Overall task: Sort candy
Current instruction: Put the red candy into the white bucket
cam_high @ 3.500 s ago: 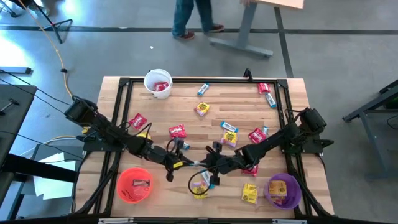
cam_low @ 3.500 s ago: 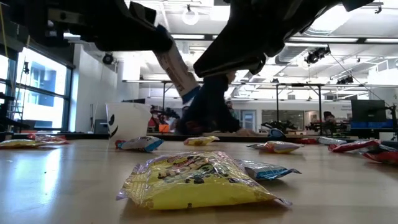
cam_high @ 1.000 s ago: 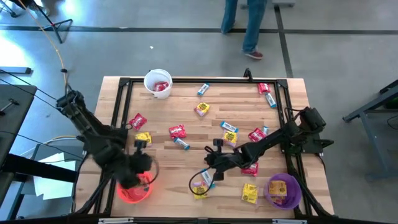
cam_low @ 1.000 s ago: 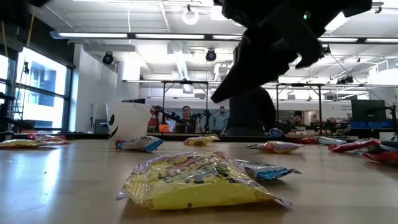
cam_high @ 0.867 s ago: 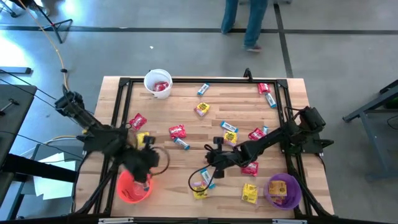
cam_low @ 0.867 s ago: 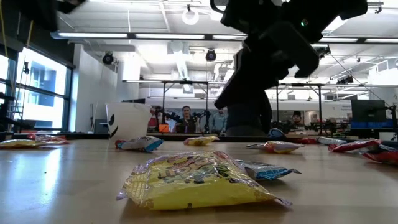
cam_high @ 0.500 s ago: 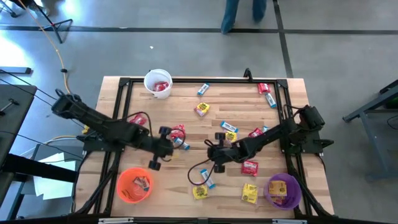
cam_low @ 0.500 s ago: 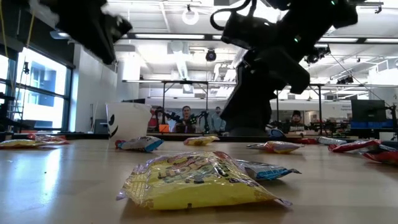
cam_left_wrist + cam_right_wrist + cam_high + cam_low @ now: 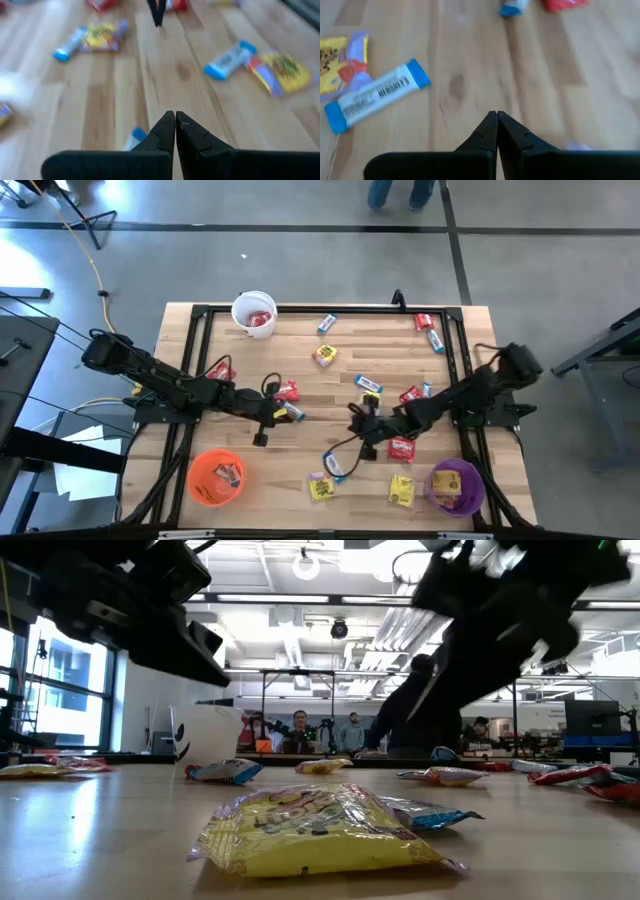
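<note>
Both arms are low over mid-worktop (image 9: 330, 395). Left pincer (image 9: 272, 412) sits w/ fingers pressed together, nothing between them, just at 9 o'clock of a slim blue-white bar (image 9: 294, 412) and a red packet (image 9: 287, 390). Right pincer (image 9: 362, 420) is likewise closed and empty, near a blue bar (image 9: 369, 385) at its 12 and a red packet (image 9: 402, 447) at its 4.

Candy is scattered: more packets toward 12 o'clock, yellow ones (image 9: 322, 488) at 6. Some is already in the white cup (image 9: 254, 312) at 11, the orange cup (image 9: 216, 477) at 7 and the purple cup (image 9: 456, 485) at 5.

Risks, as I judge them:
- Closed tips descending would shove flat wrappers aside rather than pinch them.
- The bar touches the red packet, so a grab there could lift both and mix colours.
- The arms are close at centre, so a clash is possible if both reach for the middle pieces.
</note>
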